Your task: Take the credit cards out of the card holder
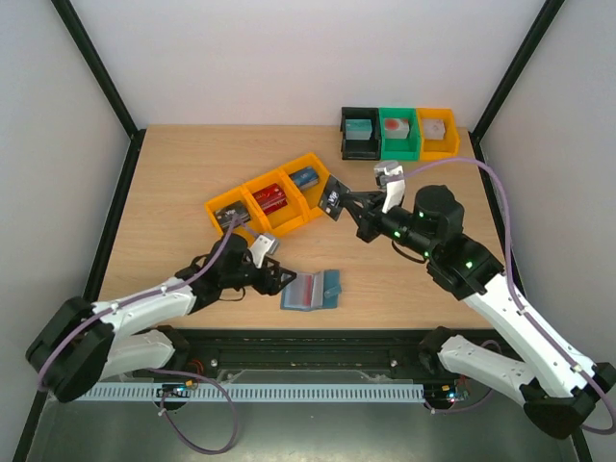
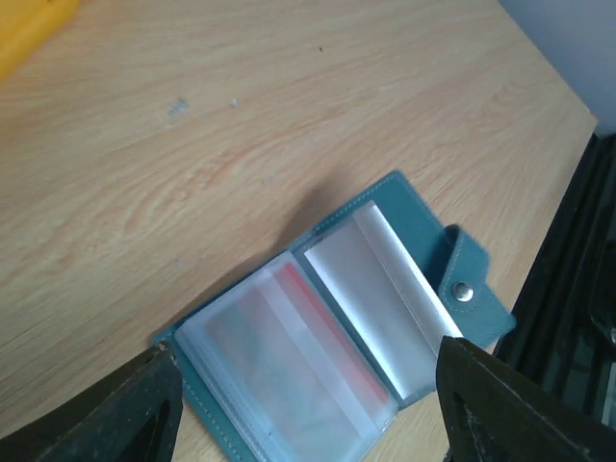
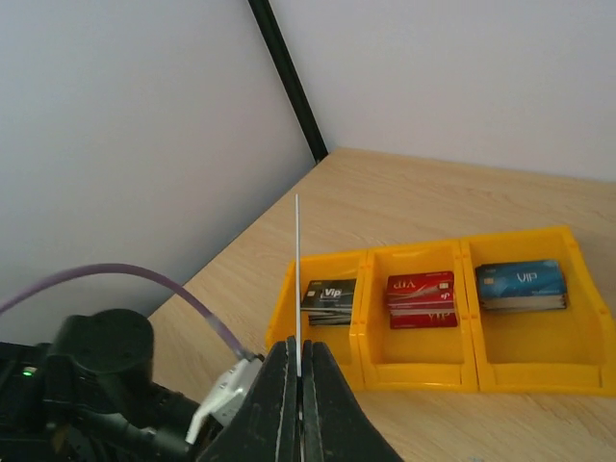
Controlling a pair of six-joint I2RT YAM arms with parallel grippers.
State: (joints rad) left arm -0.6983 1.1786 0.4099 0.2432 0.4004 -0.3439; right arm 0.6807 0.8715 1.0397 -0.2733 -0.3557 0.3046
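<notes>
"Where's the teal stitched card holder [image 2: 327,356]?"

"Lying open on the wooden counter [image 1: 192,173], near its front edge, with something red showing through the clear sleeves. The left pincer [image 1: 281,278] hangs just over it, spread wide and empty."

"And the right pincer [image 1: 346,204]?"

"Clamped tight on a dark thin plastic credit card [image 1: 333,196], up in the air beside the yellow three-bin tray [image 3: 423,373]. A dark stack [image 3: 327,296], a red stack [image 3: 421,298] and a blue stack [image 3: 521,286] of cards fill its bins."

card holder [image 2: 419,226]: lower edge cut by frame | red card [image 2: 327,332] inside: blurred, print unreadable
</notes>
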